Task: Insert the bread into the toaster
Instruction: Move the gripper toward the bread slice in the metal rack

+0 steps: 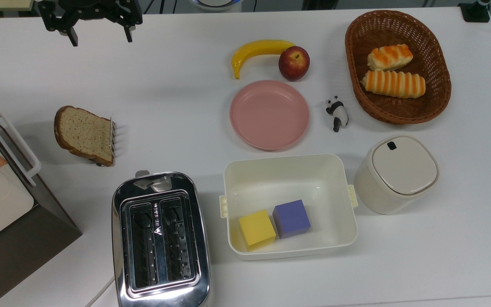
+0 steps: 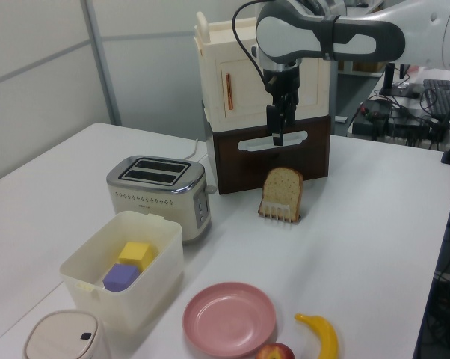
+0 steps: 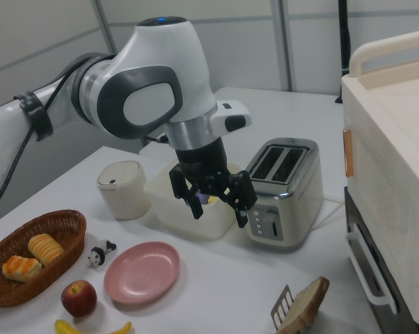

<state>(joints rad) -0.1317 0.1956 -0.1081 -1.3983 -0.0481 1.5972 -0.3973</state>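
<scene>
while the tool [image 1: 98,37] hangs wide and empty at the top view's upper left, nothing is done: the bread [image 1: 82,134] leans in its rack [image 1: 111,135] at left, both toaster [image 1: 160,241] slots bare; grasp and drop-in remain.
</scene>
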